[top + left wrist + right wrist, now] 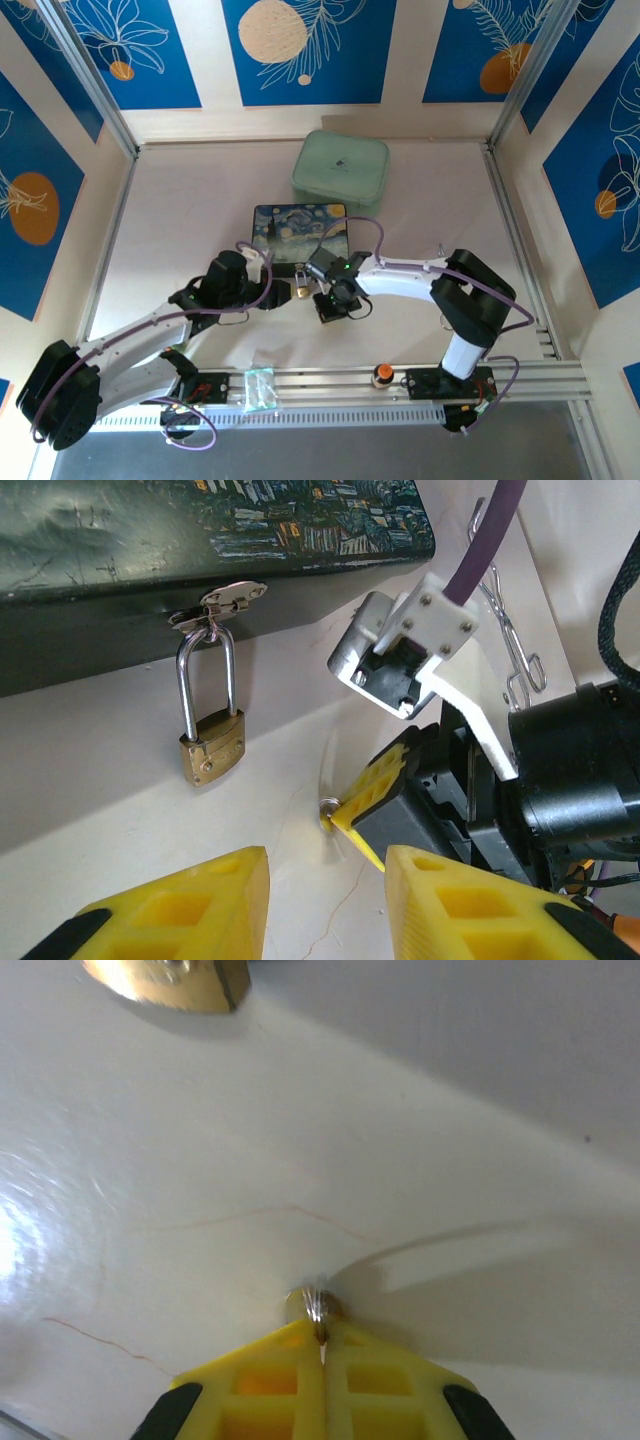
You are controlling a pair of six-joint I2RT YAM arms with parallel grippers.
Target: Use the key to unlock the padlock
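left end effector (328,880) hovers spread and empty by the small brass padlock (212,748), locked on the dark-blue painted box (200,540); right end effector (322,1338) pinches the thin silver key (318,1305) at the white worktop (450,1160), insertion yet to come.

Padlock (213,752) hangs off the box (200,550); right gripper (346,816) pinches the key (328,806)
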